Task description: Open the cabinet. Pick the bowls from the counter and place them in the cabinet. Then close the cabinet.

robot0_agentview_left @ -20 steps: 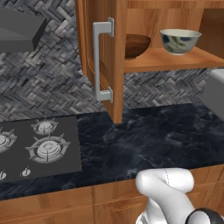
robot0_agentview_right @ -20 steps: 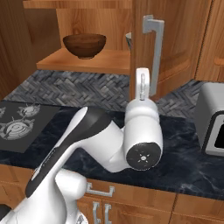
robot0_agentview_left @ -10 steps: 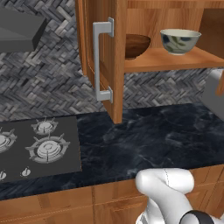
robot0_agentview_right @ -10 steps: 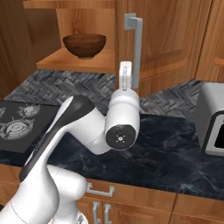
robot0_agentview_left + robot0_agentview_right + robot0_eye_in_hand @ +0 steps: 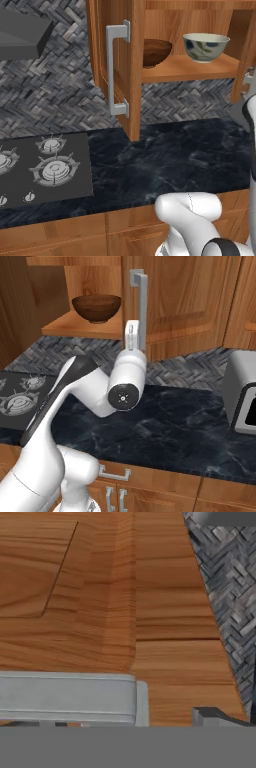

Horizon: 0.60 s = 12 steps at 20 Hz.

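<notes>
— Pincer (image 5: 132,331) had swung left across the right base view within a second, jaws spread wide and holding nothing, up against the right door's grey handle (image 5: 141,308).

— And the bowls?

— Wooden bowl (image 5: 155,52) and cream bowl (image 5: 205,47) both sat on the cabinet (image 5: 187,67) shelf, upper right of the left base view. Bench (image 5: 175,160) carried neither. Closing looked like the step left.

— Left door (image 5: 117,65)?

— Wide open.
</notes>
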Motion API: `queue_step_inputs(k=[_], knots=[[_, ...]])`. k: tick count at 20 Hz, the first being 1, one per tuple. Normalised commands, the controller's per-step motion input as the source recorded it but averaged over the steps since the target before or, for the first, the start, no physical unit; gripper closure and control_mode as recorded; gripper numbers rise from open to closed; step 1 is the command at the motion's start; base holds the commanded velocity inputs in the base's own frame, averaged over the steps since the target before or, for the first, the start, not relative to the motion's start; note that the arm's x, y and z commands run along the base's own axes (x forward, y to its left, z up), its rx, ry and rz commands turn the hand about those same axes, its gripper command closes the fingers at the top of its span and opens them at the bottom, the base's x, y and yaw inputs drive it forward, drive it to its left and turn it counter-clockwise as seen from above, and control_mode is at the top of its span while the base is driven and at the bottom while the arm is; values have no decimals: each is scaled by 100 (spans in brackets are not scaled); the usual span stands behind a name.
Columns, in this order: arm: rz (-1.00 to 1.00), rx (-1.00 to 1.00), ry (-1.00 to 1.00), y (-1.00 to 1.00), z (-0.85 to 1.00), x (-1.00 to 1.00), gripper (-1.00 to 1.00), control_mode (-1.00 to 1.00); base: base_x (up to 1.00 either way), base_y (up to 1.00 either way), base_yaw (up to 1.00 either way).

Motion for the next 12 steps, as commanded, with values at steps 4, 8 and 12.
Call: queue_step_inputs(k=[4,8,12], knots=[[1,0,0,16,0,45,-100,-100,0,0,0],[3,0,0,12,0,47,-100,-100,0,0,0],[5,0,0,5,0,48,-100,-100,0,0,0]])
